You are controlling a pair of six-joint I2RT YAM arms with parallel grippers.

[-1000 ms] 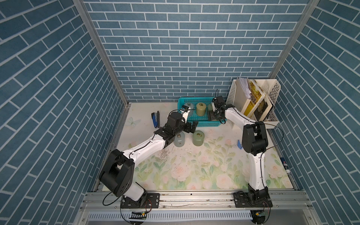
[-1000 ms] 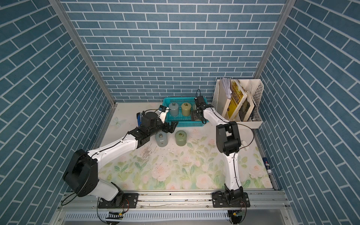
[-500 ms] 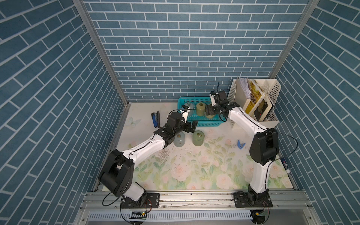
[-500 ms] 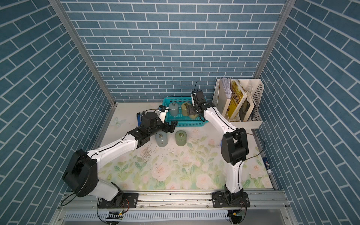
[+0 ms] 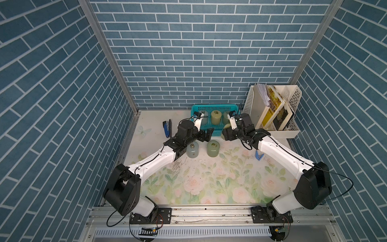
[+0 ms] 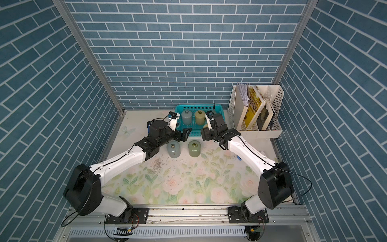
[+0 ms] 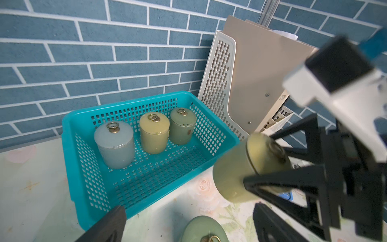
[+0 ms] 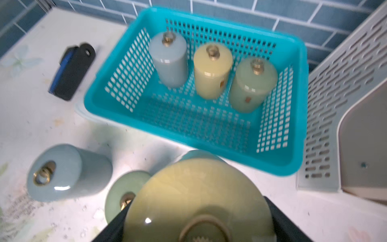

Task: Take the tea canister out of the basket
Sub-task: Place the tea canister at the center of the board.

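- My right gripper clamps a yellow canister, carried clear of the basket, above the mat.
- My left gripper hangs open, empty.
- Next I'd lower the canister upright beside the two standing canisters.

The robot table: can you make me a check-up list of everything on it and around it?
Surface: flowered mat, with dark specks near the left arm.
Job's things: teal basket holds three canisters; a yellow canister is gripped outside it, above the mat; grey canister and green canister stand on the mat.
Clutter: white file rack with books, blue stapler, small blue clip.
End effectors: right end effector shut on the yellow canister; left end effector open, empty.
Cables: black cable loops off the right arm.
Surroundings: blue brick walls.
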